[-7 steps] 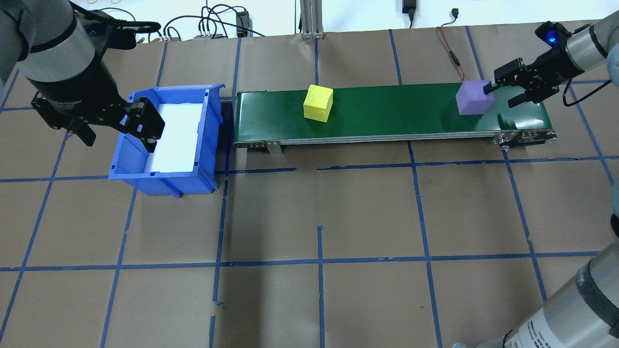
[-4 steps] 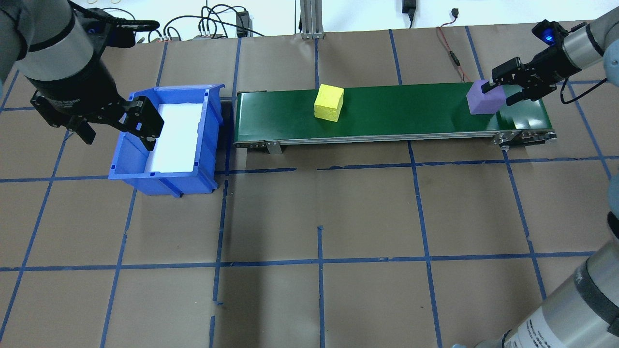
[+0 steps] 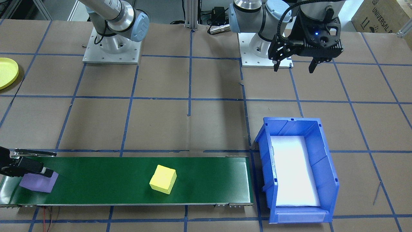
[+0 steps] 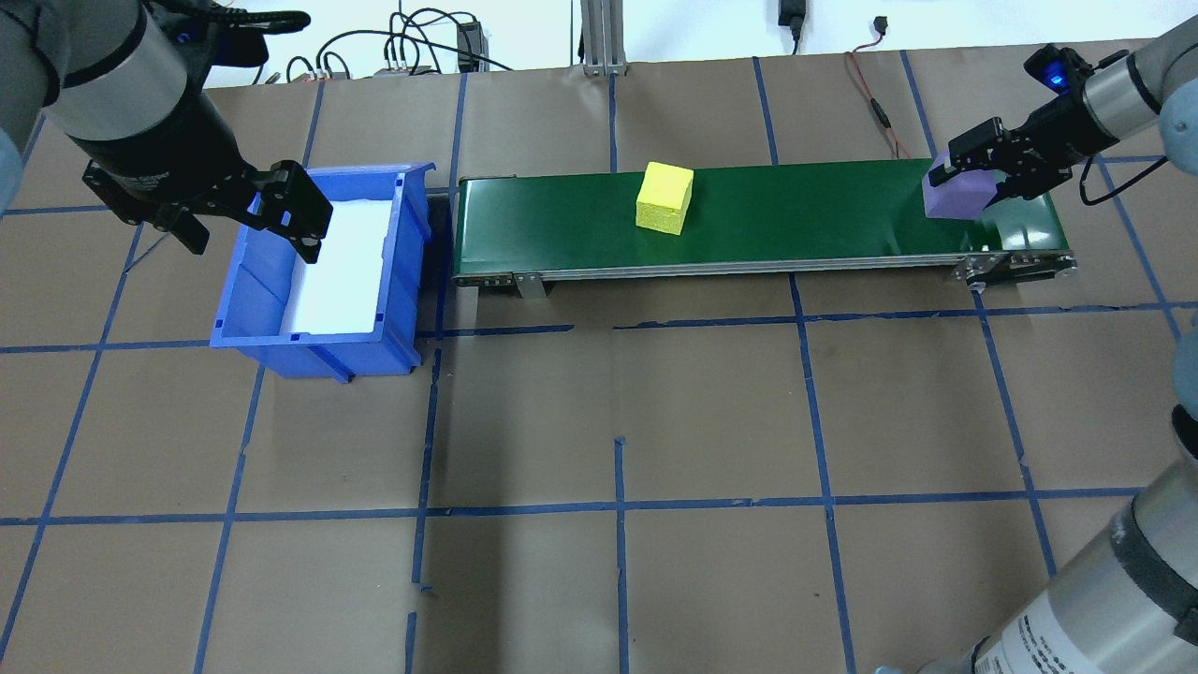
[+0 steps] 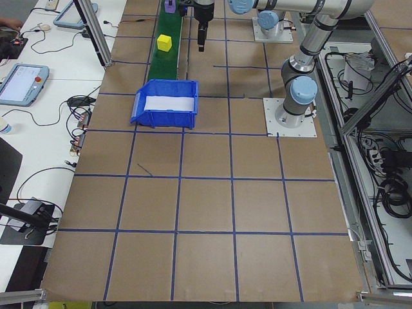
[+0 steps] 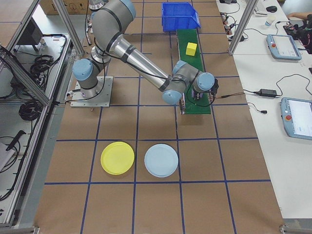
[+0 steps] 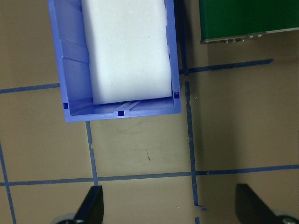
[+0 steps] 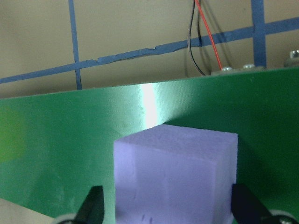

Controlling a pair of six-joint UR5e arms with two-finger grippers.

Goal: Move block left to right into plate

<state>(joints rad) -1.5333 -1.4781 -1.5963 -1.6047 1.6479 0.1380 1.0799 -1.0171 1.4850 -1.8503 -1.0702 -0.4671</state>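
The right gripper (image 4: 975,174) is straddling the purple block (image 4: 955,197) with its jaws wide at the belt's (image 4: 796,215) end, well apart from the yellow plate (image 6: 117,157), while the left gripper (image 3: 294,64) is hanging spread open near the blue bin (image 4: 309,281).

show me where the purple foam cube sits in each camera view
Exterior front-facing: purple foam cube at lower left, on the green conveyor belt.
Overhead exterior: cube at upper right, on the belt's right end.
Exterior left: tiny at the top edge.
Exterior right: hidden behind the right gripper.
Left wrist-mounted: not in it.
Right wrist-mounted: bottom centre, between the fingers.
Shared landmark: the green belt.
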